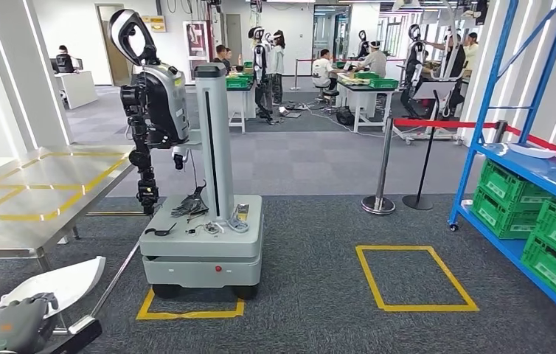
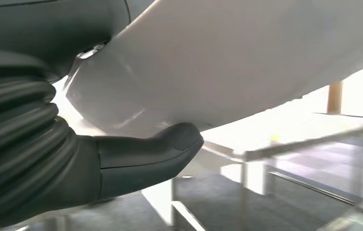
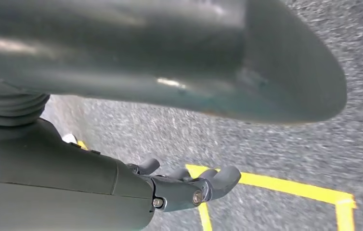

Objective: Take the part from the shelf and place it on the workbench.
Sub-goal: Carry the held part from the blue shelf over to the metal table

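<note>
My left hand [image 1: 21, 324] sits at the lower left of the head view and grips a white curved part [image 1: 57, 284] that sticks out ahead of it. In the left wrist view the part [image 2: 227, 62] spans the frame, with the hand's thumb [image 2: 155, 154] pressed against its underside. The steel workbench [image 1: 39, 184], marked with yellow tape, stands just beyond the part on the left. The blue shelf [image 1: 533, 169] is close by on the right. My right hand [image 3: 189, 185] hangs over the carpet with loosely bent fingers and nothing in it.
Straight ahead, a grey wheeled robot base [image 1: 201, 251] with a tall column stands on a yellow floor mark. A yellow taped square [image 1: 415, 276] lies on the carpet to its right. Green crates [image 1: 511, 199] fill the shelf, another white part [image 1: 529, 151] lies on top, and stanchions [image 1: 382, 169] with people lie beyond.
</note>
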